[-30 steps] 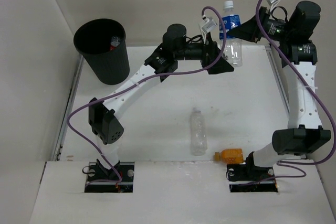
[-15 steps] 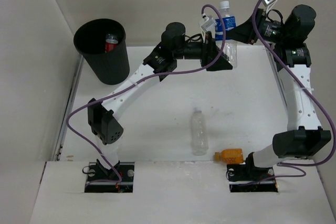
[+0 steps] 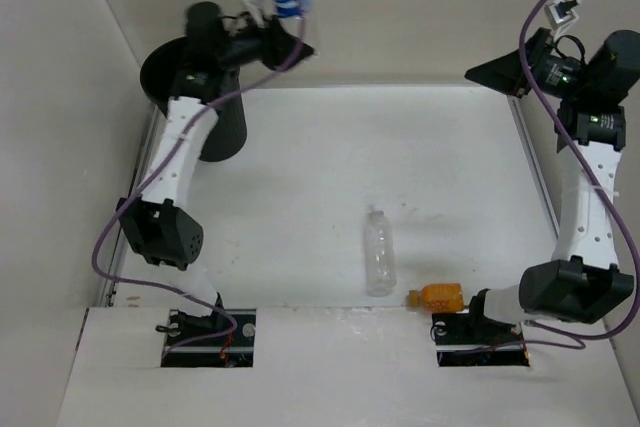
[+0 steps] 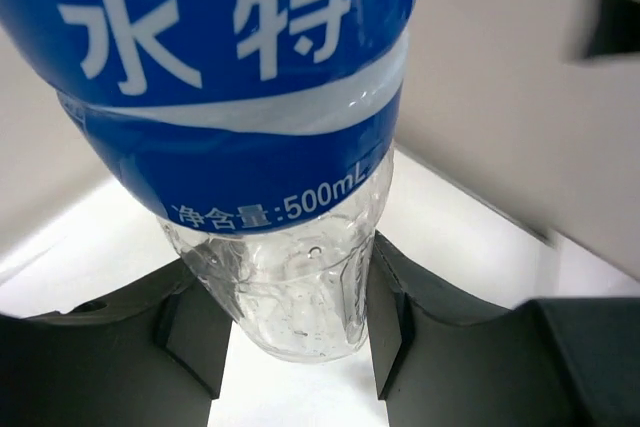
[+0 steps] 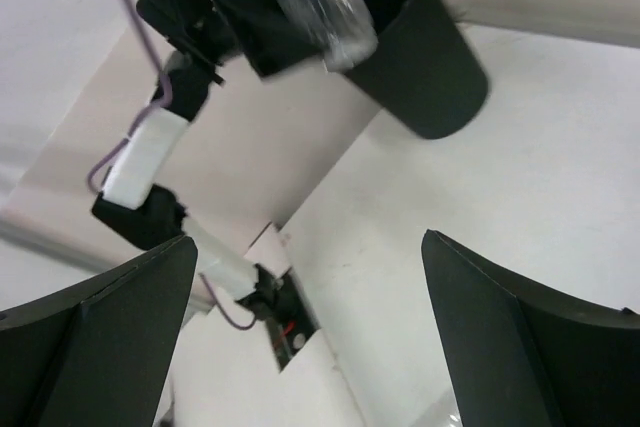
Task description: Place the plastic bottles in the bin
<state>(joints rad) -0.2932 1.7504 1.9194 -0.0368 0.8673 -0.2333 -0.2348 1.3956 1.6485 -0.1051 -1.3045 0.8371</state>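
At the back of the table (image 3: 330, 147), a little left of centre, raised close to the rim of the bin (image 3: 222, 127), the left gripper (image 4: 288, 332) is clamped on the clear, dimpled base of the blue-labelled bottle (image 4: 250, 97), whose glossy label carries white characters. The bin is a tall, round, smooth black tub, slightly tapered, its inside hidden behind the left arm (image 3: 175, 147). The right gripper (image 5: 310, 337) hangs at the far right, fingers wide apart and empty, while a plain clear bottle (image 3: 378, 252) and a stubby orange bottle (image 3: 440, 296) lie near the bases.
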